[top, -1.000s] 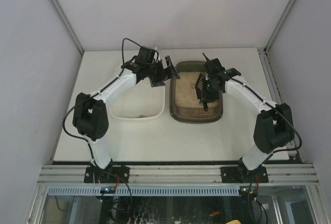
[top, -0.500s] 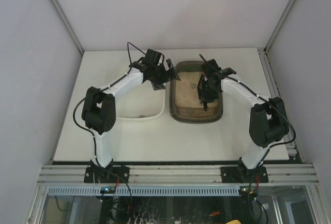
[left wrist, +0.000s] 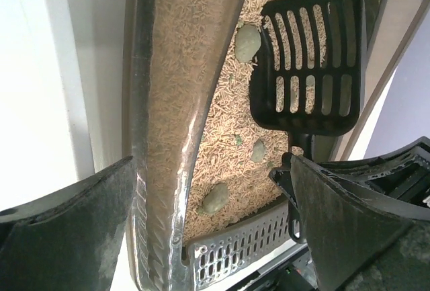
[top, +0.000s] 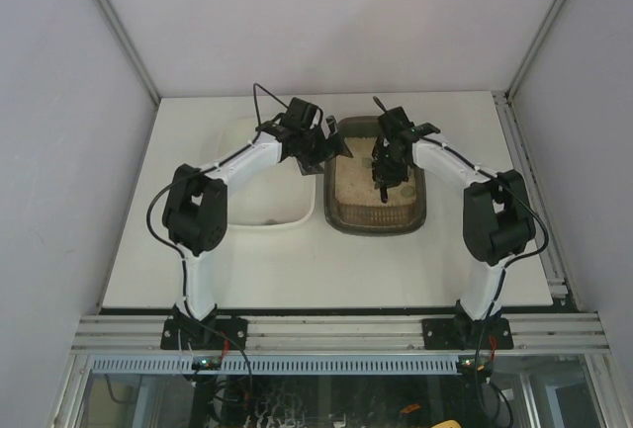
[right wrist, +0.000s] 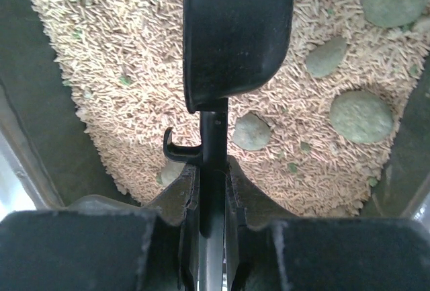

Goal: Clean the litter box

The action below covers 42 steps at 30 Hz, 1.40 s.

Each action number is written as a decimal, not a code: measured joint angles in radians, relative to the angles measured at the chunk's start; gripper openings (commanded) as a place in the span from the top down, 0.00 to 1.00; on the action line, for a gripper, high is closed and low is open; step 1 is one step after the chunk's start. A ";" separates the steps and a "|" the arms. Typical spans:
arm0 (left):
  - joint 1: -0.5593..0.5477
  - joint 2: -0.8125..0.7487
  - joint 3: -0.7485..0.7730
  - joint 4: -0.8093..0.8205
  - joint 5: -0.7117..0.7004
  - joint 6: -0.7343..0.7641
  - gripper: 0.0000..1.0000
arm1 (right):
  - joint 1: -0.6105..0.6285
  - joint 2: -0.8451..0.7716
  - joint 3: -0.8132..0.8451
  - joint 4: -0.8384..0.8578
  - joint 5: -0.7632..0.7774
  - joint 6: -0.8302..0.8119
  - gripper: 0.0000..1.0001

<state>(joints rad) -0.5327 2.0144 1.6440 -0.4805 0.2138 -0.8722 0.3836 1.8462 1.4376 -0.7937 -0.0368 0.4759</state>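
The dark translucent litter box holds beige litter with several grey-green clumps. My right gripper is over the box's far half, shut on the handle of a black slotted scoop whose head hangs over the litter. My left gripper is open. Its fingers stand on either side of the box's left rim without gripping it. More clumps lie near that rim.
A white plastic tray stands right beside the litter box on its left. A grey perforated strip runs along the box's end. The white table is enclosed by walls, with metal rails at the right edge.
My left gripper has moved slightly right and down at the litter box's left rim. My right gripper has carried the scoop farther back and left in the box.
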 measured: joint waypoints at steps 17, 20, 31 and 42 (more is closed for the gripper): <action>0.000 0.003 0.000 0.035 0.002 0.000 0.00 | -0.112 0.063 -0.043 0.201 -0.349 0.080 1.00; 0.000 0.003 0.000 0.047 0.002 0.000 0.00 | -0.156 0.063 -0.091 0.269 -0.443 0.116 1.00; 0.000 -0.019 0.000 0.032 0.017 0.044 0.00 | -0.209 -0.084 -0.298 0.383 -0.576 0.187 1.00; 0.083 -0.272 -0.045 -0.131 0.082 0.291 0.00 | -0.264 -0.270 -0.554 0.594 -0.692 0.248 1.00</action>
<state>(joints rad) -0.4496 1.7420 1.5990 -0.6113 0.2955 -0.5816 0.1196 1.5757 0.8837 -0.1997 -0.7284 0.7235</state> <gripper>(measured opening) 0.996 0.105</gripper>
